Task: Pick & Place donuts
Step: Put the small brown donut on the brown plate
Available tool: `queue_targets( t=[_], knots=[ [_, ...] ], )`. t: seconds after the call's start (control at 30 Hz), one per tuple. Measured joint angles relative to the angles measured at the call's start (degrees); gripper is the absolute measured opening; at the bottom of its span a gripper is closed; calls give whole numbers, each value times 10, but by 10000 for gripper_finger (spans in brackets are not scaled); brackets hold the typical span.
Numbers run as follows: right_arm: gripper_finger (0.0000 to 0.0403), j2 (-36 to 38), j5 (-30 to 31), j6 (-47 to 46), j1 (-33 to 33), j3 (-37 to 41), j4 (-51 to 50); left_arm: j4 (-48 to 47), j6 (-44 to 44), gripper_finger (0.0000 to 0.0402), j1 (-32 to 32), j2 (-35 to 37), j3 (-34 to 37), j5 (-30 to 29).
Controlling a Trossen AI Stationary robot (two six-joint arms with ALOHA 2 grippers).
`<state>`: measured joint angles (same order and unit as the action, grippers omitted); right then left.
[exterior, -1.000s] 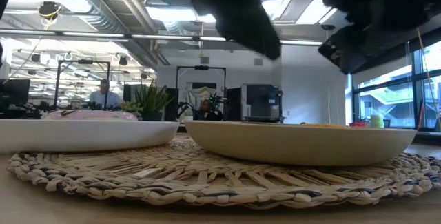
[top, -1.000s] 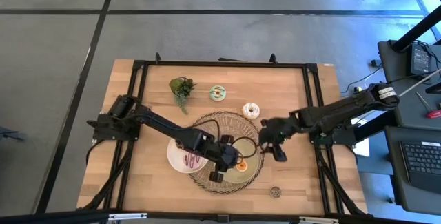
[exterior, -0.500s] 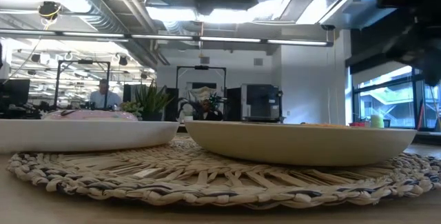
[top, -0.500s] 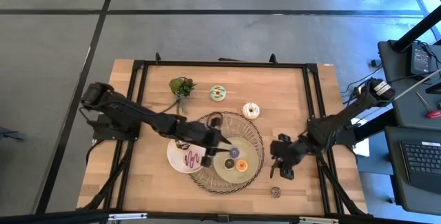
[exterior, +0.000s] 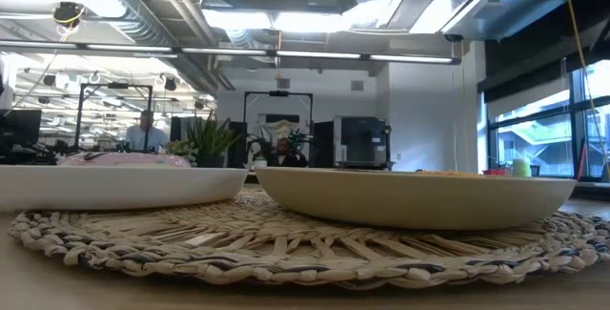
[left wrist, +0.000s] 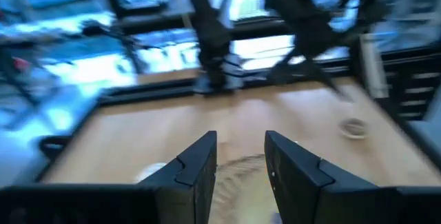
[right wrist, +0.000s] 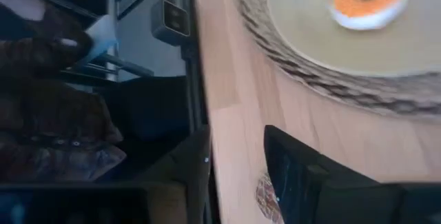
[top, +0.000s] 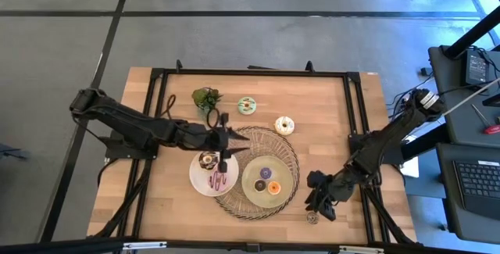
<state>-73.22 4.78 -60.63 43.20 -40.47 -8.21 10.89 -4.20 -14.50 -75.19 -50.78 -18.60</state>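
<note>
A: What has moved since a second ago?

B: Both arms have pulled back from the woven mat (top: 287, 182). The left gripper (top: 224, 138) was over the pale-green plate (top: 251, 184) and now hangs at the mat's far-left edge, just above the white plate (top: 197, 177). The right gripper (top: 320, 199) has swung off the mat's right side towards the near right of the desk (top: 336, 121), close to a small dark donut (top: 312, 218).

A: Are the jaws holding anything?

B: No. In the left wrist view the left jaws stand a little apart with only desk and mat between them. The right jaws, in the right wrist view, are likewise parted and empty, with the dark donut lying just ahead of them.

A: Which donuts are already placed?

B: The pale-green plate carries a purple donut, a chocolate donut and an orange donut (top: 273, 187), close together. The white plate carries a brown donut (top: 207, 159) and a pink donut (top: 218, 180).

A: And what is left?

B: Three donuts lie on bare wood: a mint green donut (top: 248, 105) and a cream donut (top: 284, 125) beyond the mat, and the dark donut near the front edge. A green plant sprig (top: 205, 99) sits far left of them.

A: So how far along is it?

B: Roughly past halfway, I judge: five plated, three loose. The right arm looks lined up for the dark donut next.
</note>
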Motion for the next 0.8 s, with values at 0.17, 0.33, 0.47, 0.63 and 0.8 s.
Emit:
queue_targets(
  t=[0.17,0.33,0.47,0.63,0.8],
  knots=[
    [114,-35,-2,8,1,0,25,-5,-40,120,0,8,0,-59],
    [101,-50,1,9,1,0,29,-9,-41,116,0,7,0,-62],
    [100,-52,25,40,-2,0,32,-9,-41,118,0,7,0,-62],
    [100,-48,22,75,-23,-12,15,-9,-41,120,0,7,0,-59],
    [100,-86,37,113,-16,-127,-200,-9,-41,116,0,6,0,-60]
  ],
)
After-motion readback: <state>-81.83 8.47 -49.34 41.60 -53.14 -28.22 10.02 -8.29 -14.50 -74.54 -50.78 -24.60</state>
